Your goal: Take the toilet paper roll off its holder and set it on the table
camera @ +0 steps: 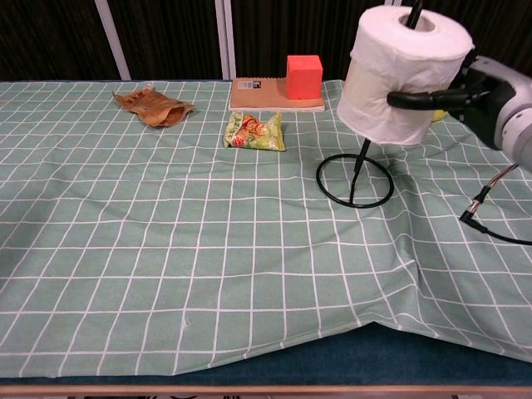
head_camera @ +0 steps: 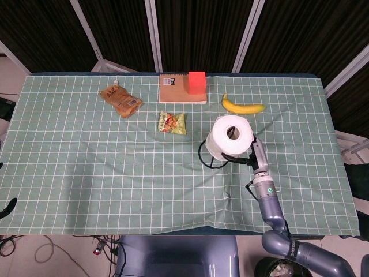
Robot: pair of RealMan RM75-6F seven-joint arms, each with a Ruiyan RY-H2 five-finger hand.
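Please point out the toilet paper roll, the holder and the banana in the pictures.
toilet paper roll [camera: 391,83], chest view, on its white side.
holder [camera: 334,189], chest view, on its black ring base.
banana [head_camera: 243,107], head view, on the middle of its yellow body.

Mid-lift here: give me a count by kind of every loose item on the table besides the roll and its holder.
Snack packets: 2, brown packet and green packet
Fruit: 1, banana
Notebooks: 1, notebook
Blocks: 1, red block
Total: 5

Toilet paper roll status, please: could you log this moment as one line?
right hand grips toilet paper roll | roll raised, holder rod tip still in core | left hand at left edge of head view
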